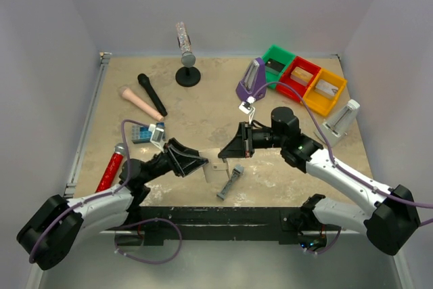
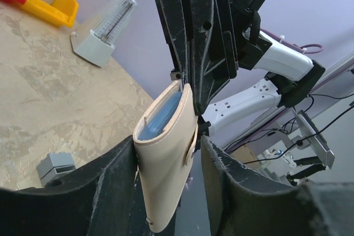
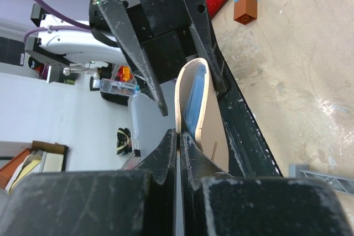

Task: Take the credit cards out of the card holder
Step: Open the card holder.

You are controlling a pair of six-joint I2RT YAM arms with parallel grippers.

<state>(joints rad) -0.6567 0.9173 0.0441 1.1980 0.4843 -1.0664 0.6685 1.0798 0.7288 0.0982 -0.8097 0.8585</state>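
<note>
The card holder [image 1: 215,167] hangs in the air between the two arms above the table's near middle. It is tan outside and folded almost closed, with a pale blue lining showing in the slit [image 2: 160,117]. My right gripper [image 1: 228,153] is shut on the edge of one tan flap [image 3: 185,98], its fingertips [image 3: 168,136] pinched together. My left gripper [image 2: 168,145] straddles the card holder [image 2: 166,169]. One finger lies against its tan face; the other finger [image 2: 221,164] stands a little apart from it. The credit cards are hidden.
A narrow grey bar [image 1: 230,182] lies under the card holder. At left are a blue brick [image 1: 141,133], a red tube [image 1: 111,167] and two microphones [image 1: 152,94]. A purple metronome [image 1: 252,79], coloured bins [image 1: 301,80] and a white metronome [image 1: 342,120] stand at back right.
</note>
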